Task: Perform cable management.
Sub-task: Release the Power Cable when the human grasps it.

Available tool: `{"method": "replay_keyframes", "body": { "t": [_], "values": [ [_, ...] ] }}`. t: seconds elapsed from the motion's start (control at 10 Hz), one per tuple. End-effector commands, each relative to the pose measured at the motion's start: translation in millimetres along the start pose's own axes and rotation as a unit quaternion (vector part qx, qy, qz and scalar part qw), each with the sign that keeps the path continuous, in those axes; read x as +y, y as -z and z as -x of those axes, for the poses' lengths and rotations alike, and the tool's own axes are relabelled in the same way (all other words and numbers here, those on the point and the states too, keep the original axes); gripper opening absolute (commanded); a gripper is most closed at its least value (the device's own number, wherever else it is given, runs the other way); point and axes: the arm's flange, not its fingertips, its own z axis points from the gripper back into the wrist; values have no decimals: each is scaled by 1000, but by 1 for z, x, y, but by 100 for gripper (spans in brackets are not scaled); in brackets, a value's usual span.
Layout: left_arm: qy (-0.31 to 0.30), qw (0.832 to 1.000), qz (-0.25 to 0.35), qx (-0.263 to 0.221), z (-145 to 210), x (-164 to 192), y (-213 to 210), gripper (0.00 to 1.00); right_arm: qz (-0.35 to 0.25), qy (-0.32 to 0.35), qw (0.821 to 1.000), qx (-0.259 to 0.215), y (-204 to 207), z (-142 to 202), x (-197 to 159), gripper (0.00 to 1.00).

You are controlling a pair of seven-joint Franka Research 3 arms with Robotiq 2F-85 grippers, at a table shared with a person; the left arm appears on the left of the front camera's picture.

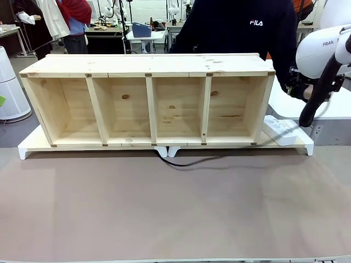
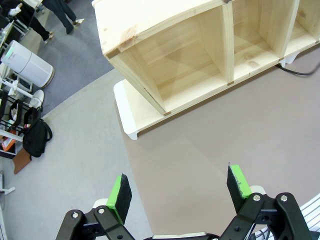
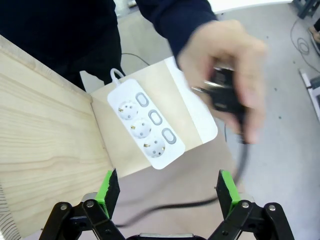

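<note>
The cable's chunky black plug [image 3: 225, 95] is pinched in a person's hand [image 3: 220, 60], blurred, above and to the right of a white three-socket power strip [image 3: 147, 122]. The thin black cord [image 3: 241, 160] hangs from the plug and curves along the table below the strip. In the front view the cable [image 1: 189, 162] runs from under the shelf's middle towards the power strip [image 1: 279, 130]. My right gripper [image 3: 167, 187] is open, hovering over the strip and holding nothing. My left gripper [image 2: 179, 187] is open over the brown mat, far from the cable [image 2: 297, 72].
A wooden shelf [image 1: 148, 74] with several open compartments stands on a white base [image 1: 30, 147] across the table. The person in a dark sweater [image 1: 236, 24] stands behind it. My right arm [image 1: 323, 52] hangs at the shelf's right end. The brown mat [image 1: 164, 208] spreads in front.
</note>
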Motion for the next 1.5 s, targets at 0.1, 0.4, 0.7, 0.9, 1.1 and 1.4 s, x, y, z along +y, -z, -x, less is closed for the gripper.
{"method": "replay_keyframes", "body": {
  "t": [0.1, 0.4, 0.7, 0.9, 1.1, 1.4],
  "values": [
    [-3, 1000, -1, -1, 0, 0, 0, 100, 1, 3, 1000, 2, 0, 0, 0, 100],
    [-3, 1000, -1, -1, 0, 0, 0, 100, 1, 3, 1000, 2, 0, 0, 0, 100],
    [-3, 1000, -1, -1, 0, 0, 0, 100, 1, 3, 1000, 2, 0, 0, 0, 100],
    [-3, 1000, -1, -1, 0, 0, 0, 100, 1, 3, 1000, 2, 0, 0, 0, 100],
    [-3, 1000, -1, -1, 0, 0, 0, 100, 1, 3, 1000, 2, 0, 0, 0, 100],
    [-3, 1000, -1, -1, 0, 0, 0, 100, 1, 3, 1000, 2, 0, 0, 0, 100]
  ]
}}
